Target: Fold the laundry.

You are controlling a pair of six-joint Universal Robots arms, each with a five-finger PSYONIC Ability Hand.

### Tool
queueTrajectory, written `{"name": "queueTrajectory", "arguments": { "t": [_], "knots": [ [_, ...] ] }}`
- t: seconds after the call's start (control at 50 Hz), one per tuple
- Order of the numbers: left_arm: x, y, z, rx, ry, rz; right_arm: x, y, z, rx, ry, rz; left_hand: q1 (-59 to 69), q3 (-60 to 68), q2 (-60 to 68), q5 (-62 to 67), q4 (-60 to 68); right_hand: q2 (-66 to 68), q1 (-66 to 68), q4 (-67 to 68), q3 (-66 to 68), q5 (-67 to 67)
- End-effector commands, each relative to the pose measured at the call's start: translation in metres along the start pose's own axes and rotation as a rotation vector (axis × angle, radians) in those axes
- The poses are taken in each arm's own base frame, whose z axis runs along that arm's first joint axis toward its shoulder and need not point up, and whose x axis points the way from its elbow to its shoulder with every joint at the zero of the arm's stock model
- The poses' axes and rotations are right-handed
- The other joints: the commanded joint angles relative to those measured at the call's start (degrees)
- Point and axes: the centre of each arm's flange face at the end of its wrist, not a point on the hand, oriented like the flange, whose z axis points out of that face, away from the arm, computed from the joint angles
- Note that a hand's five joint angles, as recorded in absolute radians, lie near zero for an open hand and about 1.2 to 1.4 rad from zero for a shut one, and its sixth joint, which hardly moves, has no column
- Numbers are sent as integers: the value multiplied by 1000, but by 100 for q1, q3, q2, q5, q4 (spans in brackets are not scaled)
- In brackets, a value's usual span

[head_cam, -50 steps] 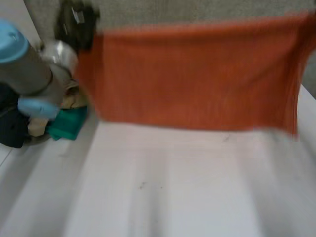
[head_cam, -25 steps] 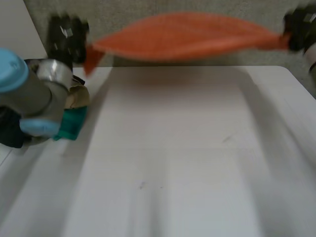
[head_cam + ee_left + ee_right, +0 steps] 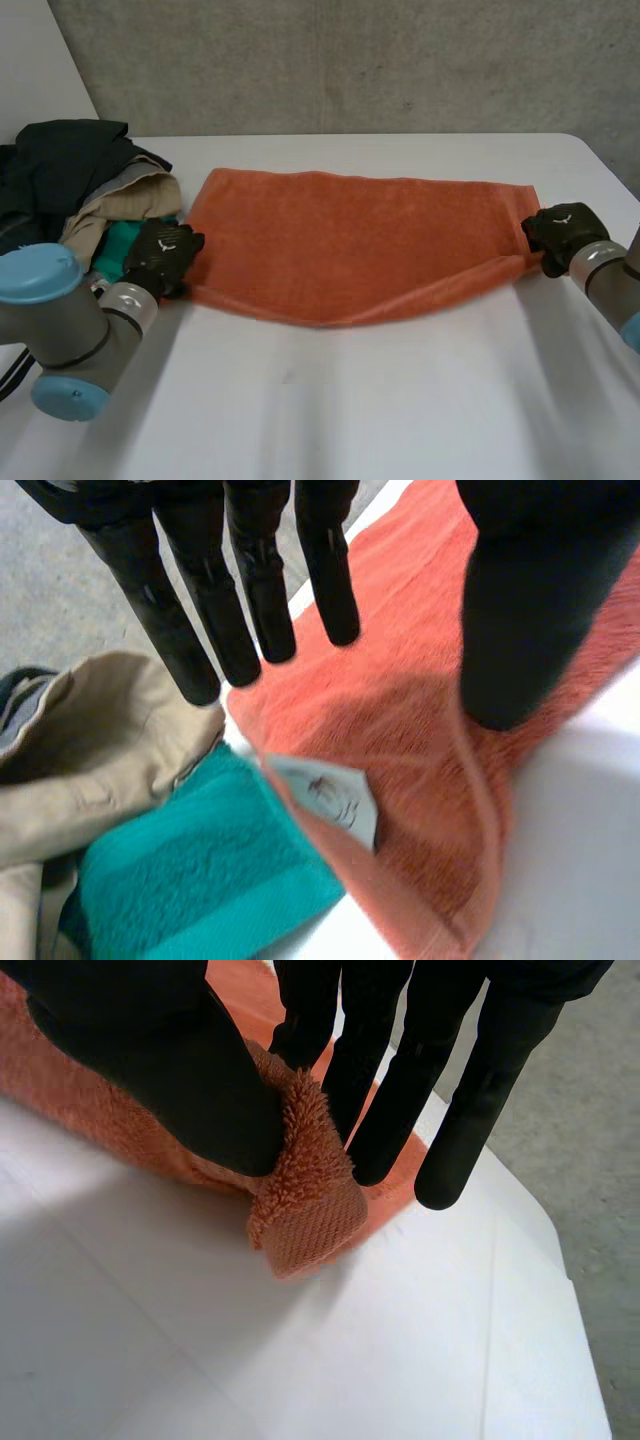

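Observation:
An orange towel (image 3: 350,245) lies spread flat across the white table (image 3: 400,400), its near edge sagging to a point in the middle. My left hand (image 3: 160,255) is at the towel's left near corner. In the left wrist view its fingers (image 3: 250,580) are straight and apart from the thumb, which rests on the towel (image 3: 400,730) beside a white label (image 3: 335,800); this hand is open. My right hand (image 3: 562,232) is at the towel's right end. The right wrist view shows its thumb (image 3: 150,1070) and fingers pinching the towel's corner (image 3: 300,1200) just above the table.
A pile of laundry sits at the table's left: a dark garment (image 3: 60,160), a beige one (image 3: 120,205) and a folded teal towel (image 3: 115,250), which touches the orange towel's left corner. The table's right edge (image 3: 610,180) runs close behind my right hand.
Both hands held the towel stretched in the air, then swung it forward and down flat onto the table. My left hand has let go of its corner.

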Motion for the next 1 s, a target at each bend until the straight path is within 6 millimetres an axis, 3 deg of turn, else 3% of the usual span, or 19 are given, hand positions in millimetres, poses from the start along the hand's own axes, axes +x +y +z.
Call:
{"name": "queueTrajectory", "arguments": {
  "t": [0.02, 0.28, 0.34, 0.36, 0.38, 0.5, 0.58, 0.64, 0.7, 0.78, 0.84, 0.9, 0.96, 0.98, 1.0],
  "knots": [
    [-7, 10, 6, -17, 3, -28, 12, 5, 1, -12, 30, 15, 49, -165, -136, -118, -107, 1232, 1686, 1121, 1160, 1204],
    [-14, 18, 4, -63, 23, -91, 12, 7, 0, -22, 28, 17, 469, 254, 283, 301, 312, 1232, 1686, 1121, 1160, 1204],
    [-17, 19, 6, -62, 15, -93, 11, 8, -1, -24, 29, 18, 1910, 1696, 1724, 1743, 1754, 1232, 1686, 1121, 1160, 1204],
    [-17, 19, 6, -65, 13, -93, 11, 8, -1, -25, 28, 19, 2749, 2535, 2563, 2582, 2593, 1232, 1686, 1121, 1160, 1204],
    [-19, 22, 6, -70, 10, -95, 11, 8, -2, -24, 29, 17, 4604, 4390, 4418, 4436, 4448, 1232, 1686, 1121, 1160, 1204],
    [-20, 19, -4, -99, 18, -95, 19, -5, -11, -8, 42, -2, 4623, 4408, 4437, 4455, 4466, 1232, 1686, 1121, 1160, 1204],
    [-34, -14, -34, -105, 30, -99, 20, -14, -30, -47, 2, -37, 4623, 4408, 4437, 4455, 4466, 1232, 1686, 1121, 1160, 1204],
    [-31, -27, -62, -155, 82, -103, 22, -18, -48, -120, -50, -112, 4623, 4408, 4437, 4455, 4466, 1232, 1686, 1121, 1160, 1204],
    [-27, -28, -77, -207, 121, -96, 29, -9, -66, -243, -119, -189, 4623, 4408, 4437, 4455, 4466, 1232, 1686, 1121, 1160, 1204],
    [-15, -28, -113, -357, 260, -16, 29, 5, -89, -415, -267, -256, 4623, 4408, 4437, 4455, 4466, 1232, 1686, 1121, 1160, 1204],
    [-5, -23, -134, -461, 391, 63, 30, 6, -92, -427, -294, -261, 4623, 4408, 4437, 4455, 4466, 1232, 1686, 1121, 1160, 1204],
    [-5, -23, -129, -440, 403, 130, 35, 5, -82, -376, -229, -262, 4623, 4408, 4437, 4455, 4466, 1232, 1686, 1121, 1160, 1204],
    [-5, -25, -112, -374, 359, 151, 36, 7, -71, -332, -171, -263, 4623, 4408, 4437, 4455, 4466, 1232, 1686, 1121, 1160, 1204],
    [-4, -27, -108, -355, 349, 153, 36, 9, -70, -328, -164, -257, 4623, 4408, 4437, 4455, 4466, 955, 1409, 844, 883, 926],
    [-2, -28, -104, -339, 341, 150, 35, 12, -67, -328, -159, -244, 4623, 4408, 4437, 4455, 4466, -264, 191, -374, -335, -292]
  ]
}}
